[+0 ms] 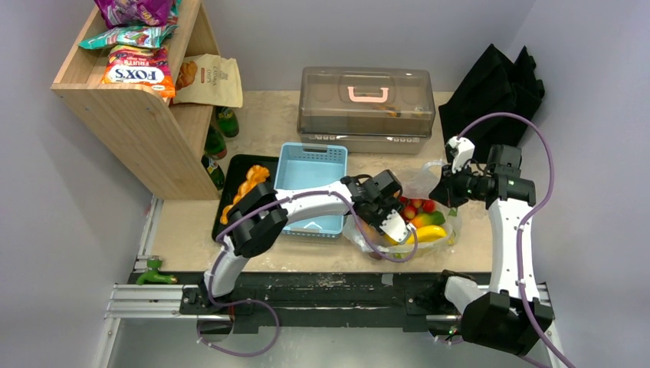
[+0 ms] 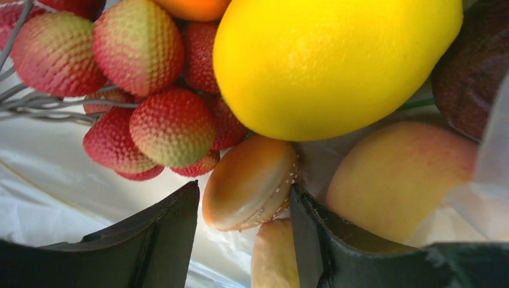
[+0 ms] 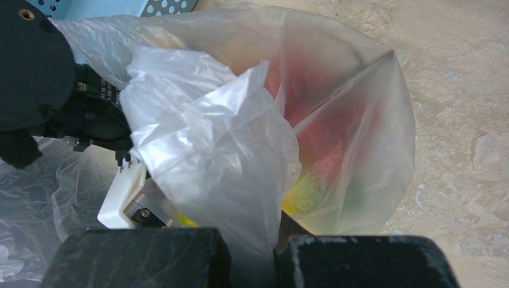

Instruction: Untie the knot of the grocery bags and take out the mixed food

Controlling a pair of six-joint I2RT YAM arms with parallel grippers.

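Note:
The clear plastic bag [image 1: 444,222] lies open at the table's front right; no knot shows. Inside it are a banana [image 1: 429,232] and small red fruits [image 1: 418,205]. My left gripper [image 1: 391,222] is inside the bag. In the left wrist view it [image 2: 245,187] is open around a golden bun [image 2: 249,183], which touches the right finger only. A lemon [image 2: 330,60], red fruits [image 2: 144,90] and a peach [image 2: 396,174] lie just beyond. My right gripper [image 1: 448,192] is shut on the bag's film [image 3: 210,138] and holds the edge up [image 3: 255,258].
Braided bread [image 1: 247,188] lies on a black tray [image 1: 230,165] left of a blue basket [image 1: 310,188]. A lidded clear box [image 1: 366,107] stands behind. A wooden shelf [image 1: 146,115] with snack bags is at the back left, a black fabric bag [image 1: 494,84] at the back right.

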